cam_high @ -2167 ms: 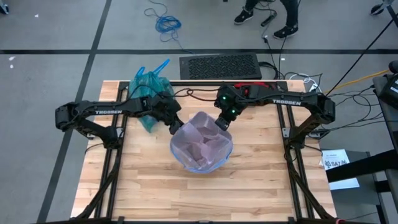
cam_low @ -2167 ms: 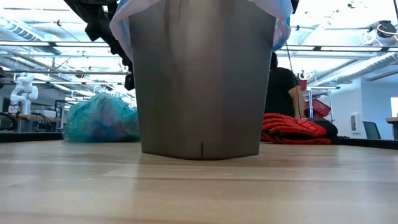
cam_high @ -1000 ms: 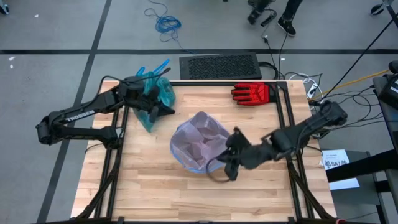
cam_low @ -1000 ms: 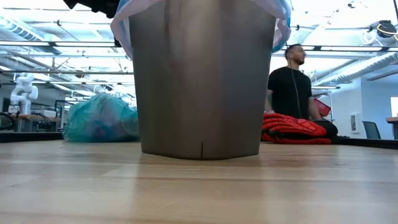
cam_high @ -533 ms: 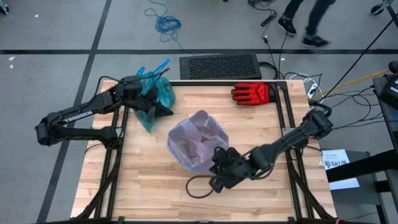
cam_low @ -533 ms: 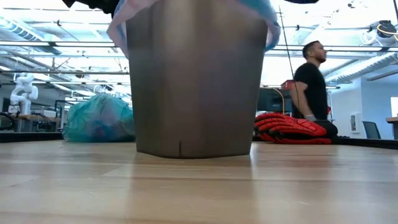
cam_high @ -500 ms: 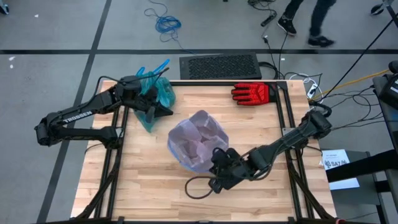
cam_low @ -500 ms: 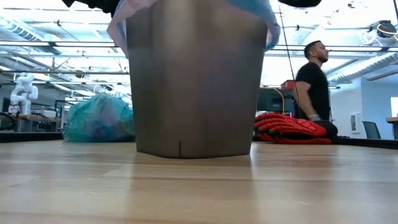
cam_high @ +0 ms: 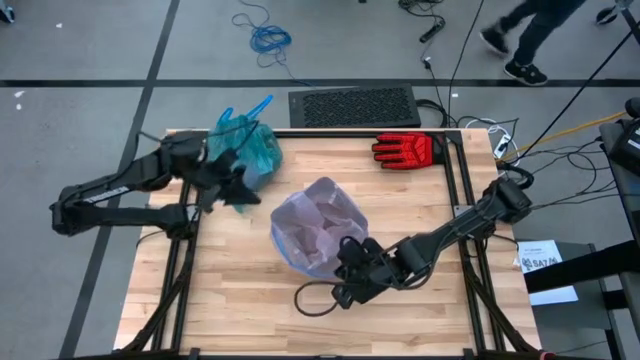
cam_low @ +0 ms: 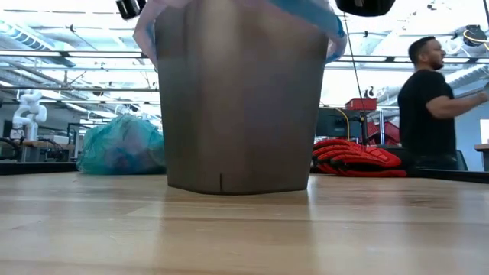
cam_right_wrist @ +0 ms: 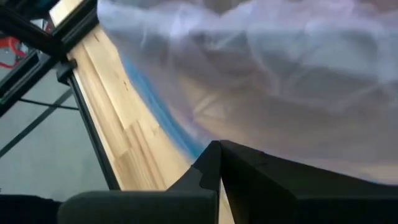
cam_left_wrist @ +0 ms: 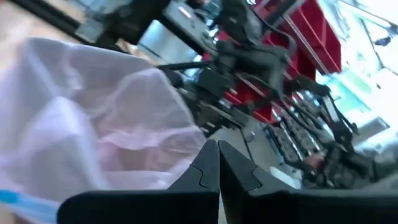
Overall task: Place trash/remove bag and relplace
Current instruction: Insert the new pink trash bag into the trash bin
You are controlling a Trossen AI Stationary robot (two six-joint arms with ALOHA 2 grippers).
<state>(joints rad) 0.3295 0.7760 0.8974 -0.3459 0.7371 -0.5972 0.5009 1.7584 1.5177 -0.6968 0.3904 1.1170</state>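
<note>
A grey bin (cam_low: 241, 99) stands mid-table, lined with the pale pink replacement liner (cam_high: 318, 222), whose overhang carries a blue strip (cam_right_wrist: 155, 112). The teal bag (cam_high: 250, 148) lies tied at the table's far left corner. The trash is hidden. My left gripper (cam_high: 252, 196) hangs shut and empty above the table, beside the teal bag's near end, pointing toward the bin. My right gripper (cam_high: 345, 272) is shut at the bin's near right rim. My right gripper slants down from the table's right, its shut fingertips (cam_right_wrist: 214, 152) close against the pink liner's overhang (cam_right_wrist: 261, 118) at the bin's near right rim. Whether they touch the liner I cannot tell.
A red glove (cam_high: 405, 150) lies at the far right edge. A dark cable loop (cam_high: 315, 300) from the right arm hangs in the air near the bin. Bare tabletop lies along the near edge. A person walks beyond the far edge.
My right gripper has swung from the bin's right side toward the near edge, ending at the bin's near right rim. The bin has slid a little toward the table's left. My left gripper has drawn back toward the left edge, staying shut.
</note>
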